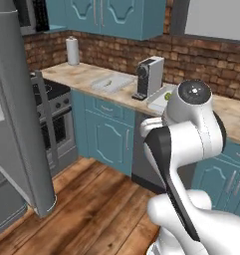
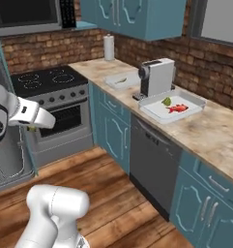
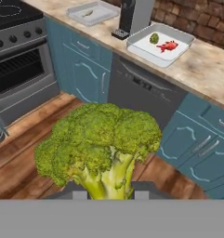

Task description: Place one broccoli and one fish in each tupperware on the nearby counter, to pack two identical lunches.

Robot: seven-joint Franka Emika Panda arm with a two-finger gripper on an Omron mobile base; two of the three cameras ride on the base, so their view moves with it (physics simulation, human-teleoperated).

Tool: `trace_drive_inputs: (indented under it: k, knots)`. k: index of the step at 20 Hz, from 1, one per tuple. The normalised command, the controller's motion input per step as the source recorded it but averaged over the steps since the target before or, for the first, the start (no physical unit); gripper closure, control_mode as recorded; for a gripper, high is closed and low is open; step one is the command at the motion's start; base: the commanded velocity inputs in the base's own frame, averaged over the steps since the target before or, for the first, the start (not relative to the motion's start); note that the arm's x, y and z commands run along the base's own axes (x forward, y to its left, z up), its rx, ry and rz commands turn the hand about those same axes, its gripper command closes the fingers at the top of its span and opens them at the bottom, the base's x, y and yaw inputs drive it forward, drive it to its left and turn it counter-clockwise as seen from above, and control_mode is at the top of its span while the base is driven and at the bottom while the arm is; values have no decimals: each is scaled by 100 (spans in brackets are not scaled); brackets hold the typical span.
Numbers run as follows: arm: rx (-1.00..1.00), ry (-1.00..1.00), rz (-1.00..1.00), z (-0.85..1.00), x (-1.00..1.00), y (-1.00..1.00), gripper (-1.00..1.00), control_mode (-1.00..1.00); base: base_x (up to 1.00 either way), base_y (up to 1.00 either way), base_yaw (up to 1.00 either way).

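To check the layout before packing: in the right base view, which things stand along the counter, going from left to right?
Paper towel roll → tupperware holding one greenish item → coffee machine → tupperware with broccoli and red fish.

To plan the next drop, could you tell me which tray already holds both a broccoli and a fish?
The pale grey-white tupperware tray right of the black coffee machine; the other tray holds one small greenish item.

Coffee machine point(image 2: 156, 76): upright on desk, black front, pale body. Paper towel roll point(image 2: 109, 47): upright at desk's far end, about 11 o'clock from the machine. Stove point(image 2: 49, 80): black glass top, 4 burner rings, oven door below. Dishwasher point(image 2: 153, 164): dark panel under desk. Wood plank floor point(image 2: 118, 193). Brick backsplash point(image 2: 152, 51).
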Motion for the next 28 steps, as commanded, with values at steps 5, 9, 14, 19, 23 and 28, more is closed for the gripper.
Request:
trace_drive_inputs:
  k: [5,9,14,19,23,28]
  knots:
    - [0,0,0,0,0,0,100,100,60,-48,13]
    - [0,0,0,0,0,0,100,100,74,-9,27]
    - [0,0,0,0,0,0,100,100,93,13,25]
    - [0,0,0,0,0,0,100,100,100,0,15]
    - [0,0,0,0,0,0,100,100,100,0,6]
    - [0,0,0,0,0,0,100,100,100,0,1]
